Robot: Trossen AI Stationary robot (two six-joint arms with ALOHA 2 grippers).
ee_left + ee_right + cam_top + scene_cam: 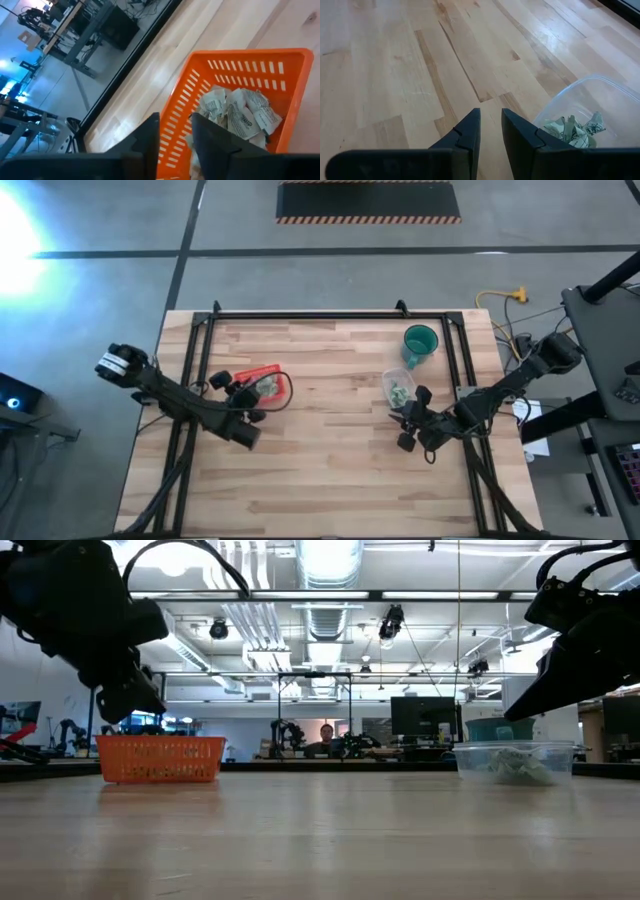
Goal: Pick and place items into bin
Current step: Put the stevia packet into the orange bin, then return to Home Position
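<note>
The left gripper (175,137) hangs over the near wall of the orange bin (185,105), its fingers a narrow gap apart and holding nothing, so a drop looks just finished or a return about to begin. The right gripper (490,132) hovers over the counter (395,60) just beside the clear tub (600,100), fingers also narrowly apart and bare. A pick from the tub would call for it to open wider and reach in.

One bin, one tub, one green cup (421,340). Roughly five items (240,112) show in the bin and a few more (572,130) in the tub; neither can be counted exactly.
</note>
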